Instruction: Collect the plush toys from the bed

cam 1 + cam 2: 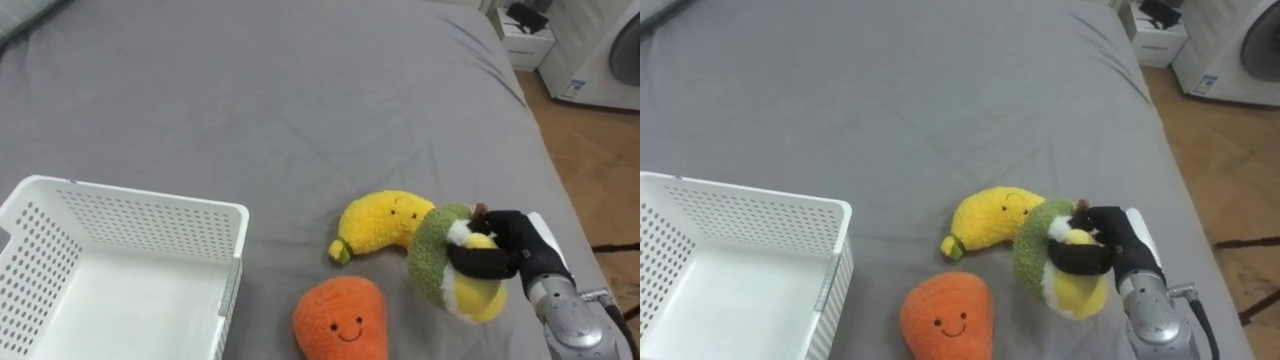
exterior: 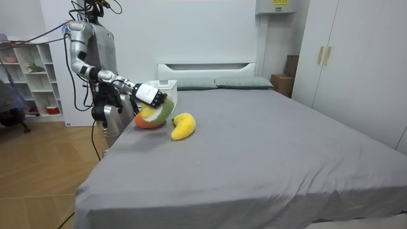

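Note:
On the grey bed (image 1: 300, 100) my right hand (image 1: 505, 250) is shut on a green and yellow plush toy (image 1: 432, 258), held just above the sheet at the lower right. Directly to its left a yellow banana plush (image 1: 385, 222) lies on the sheet. An orange plush with a smiling face (image 1: 340, 318) lies in front of the banana. A white perforated basket (image 1: 130, 195) stands at the lower left, with nothing in the part I see. In the room view I stand at the bed's side, arm stretched out with the toy (image 2: 156, 114) beside the basket (image 2: 166, 84).
The bed's right edge runs close to my right hand, with wooden floor (image 1: 600, 160) beyond it. A white nightstand (image 1: 527, 40) and a white appliance (image 1: 610, 50) stand at the far right. Pillows (image 2: 241, 83) lie at the headboard. The far bed is bare sheet.

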Controlling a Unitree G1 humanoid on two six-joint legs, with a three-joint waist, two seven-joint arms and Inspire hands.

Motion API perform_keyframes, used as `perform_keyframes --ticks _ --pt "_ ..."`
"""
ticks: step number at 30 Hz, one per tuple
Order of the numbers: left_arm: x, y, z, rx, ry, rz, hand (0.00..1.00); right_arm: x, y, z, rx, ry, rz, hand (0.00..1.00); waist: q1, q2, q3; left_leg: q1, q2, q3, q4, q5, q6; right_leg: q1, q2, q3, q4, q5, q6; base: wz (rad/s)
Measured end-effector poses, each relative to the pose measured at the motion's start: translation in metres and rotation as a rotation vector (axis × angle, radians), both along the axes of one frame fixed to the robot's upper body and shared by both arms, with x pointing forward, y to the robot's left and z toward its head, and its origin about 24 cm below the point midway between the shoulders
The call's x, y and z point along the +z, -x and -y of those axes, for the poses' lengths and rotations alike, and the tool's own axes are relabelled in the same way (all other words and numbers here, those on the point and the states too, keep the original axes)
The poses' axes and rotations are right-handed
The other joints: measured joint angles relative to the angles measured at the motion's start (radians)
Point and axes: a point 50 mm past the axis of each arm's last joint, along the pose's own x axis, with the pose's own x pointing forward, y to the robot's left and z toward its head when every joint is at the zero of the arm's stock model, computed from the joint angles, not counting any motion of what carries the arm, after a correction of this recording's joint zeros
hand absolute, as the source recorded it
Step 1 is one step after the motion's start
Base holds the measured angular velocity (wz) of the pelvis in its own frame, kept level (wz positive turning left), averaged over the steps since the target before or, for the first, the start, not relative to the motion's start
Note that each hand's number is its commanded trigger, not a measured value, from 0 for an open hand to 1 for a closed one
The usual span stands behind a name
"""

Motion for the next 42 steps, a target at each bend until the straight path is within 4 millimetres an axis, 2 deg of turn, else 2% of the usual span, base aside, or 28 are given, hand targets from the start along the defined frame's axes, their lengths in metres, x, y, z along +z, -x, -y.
perform_keyframes --ticks 2,5,13,15,19,22,25,29,32,36,38,42 --pt "0.0 0.002 0.001 0.006 0.004 -0.002 0.0 0.008 -0.003 -0.001 0.013 -0.011 0.03 1.0 0.0 0.004 -0.0028 0.001 0.0 0.002 0.0 0.0 0.0 0.001 0.0 0.0 0.0 0.0 0.0 0.0" --pt "0.0 0.002 0.001 0.006 0.005 0.0 0.0 0.019 -0.009 -0.002 0.022 -0.017 0.079 1.0 0.001 0.0 -0.003 0.003 -0.001 0.002 0.0 0.001 0.001 0.002 -0.001 0.001 0.0 0.0 0.0 0.0" --pt "0.0 -0.002 0.001 -0.001 0.002 0.017 0.0 0.042 -0.016 -0.008 0.048 -0.025 0.183 1.0 0.034 -0.006 0.002 0.001 -0.002 -0.005 0.0 0.002 0.002 0.004 -0.002 -0.002 -0.002 0.0 0.001 0.01" --pt "0.0 -0.003 0.001 -0.005 0.001 0.018 0.0 0.046 -0.018 -0.012 0.065 -0.024 0.199 1.0 0.046 -0.005 0.0041 -0.004 -0.003 -0.006 0.0 0.002 0.002 0.002 -0.002 -0.004 -0.003 0.0 0.001 0.02" --pt "0.0 -0.005 0.001 -0.021 -0.006 0.021 0.0 0.057 -0.021 -0.022 0.115 0.004 0.234 1.0 0.063 -0.008 0.014 -0.013 -0.004 -0.009 0.001 0.002 0.001 -0.004 -0.002 -0.003 -0.005 0.0 0.001 0.01" --pt "0.001 -0.008 0.001 -0.041 -0.011 0.024 0.0 0.068 -0.029 -0.03 0.168 0.05 0.262 1.0 0.074 -0.009 0.0131 -0.024 -0.004 -0.009 0.002 0.002 0.002 -0.017 -0.002 -0.006 -0.004 0.0 0.001 0.01" --pt "0.001 -0.011 0.002 -0.055 -0.012 0.025 0.0 0.075 -0.036 -0.037 0.207 0.067 0.282 1.0 0.075 -0.01 0.0125 -0.032 -0.004 -0.03 0.007 0.002 0.002 -0.016 -0.005 -0.03 -0.004 0.0 0.001 0.16" --pt "0.0 -0.016 0.003 -0.055 -0.01 0.037 0.0 0.085 -0.037 -0.06 0.306 0.049 0.303 1.0 0.091 -0.006 0.0119 -0.036 -0.004 -0.04 0.014 0.002 0.002 -0.014 -0.007 -0.042 -0.002 0.0 0.001 0.09" --pt "0.0 -0.021 0.006 -0.055 -0.002 0.04 0.0 0.089 -0.038 -0.07 0.359 0.032 0.309 1.0 0.111 -0.004 0.0124 -0.037 -0.006 -0.051 0.018 0.003 0.003 -0.006 -0.009 -0.054 0.0 0.0 0.002 0.1" --pt "-0.001 -0.024 0.008 -0.071 0.006 0.036 0.0 0.097 -0.046 -0.08 0.41 0.028 0.319 1.0 0.12 -0.002 0.012 -0.036 -0.009 -0.064 0.017 0.004 0.004 0.002 -0.011 -0.069 0.0 0.0 0.002 0.12" --pt "-0.001 -0.023 0.009 -0.08 0.009 0.028 0.0 0.101 -0.047 -0.086 0.432 0.026 0.327 1.0 0.142 -0.005 0.0091 -0.036 -0.01 -0.066 0.018 0.009 0.006 0.002 -0.014 -0.079 0.001 0.0 0.002 0.11" --pt "-0.002 -0.023 0.011 -0.089 0.012 0.022 0.0 0.101 -0.044 -0.104 0.505 0.011 0.313 1.0 0.16 -0.014 0.003 -0.044 -0.011 -0.068 0.019 0.01 0.006 0.0 -0.015 -0.088 0.001 0.0 0.002 0.05"
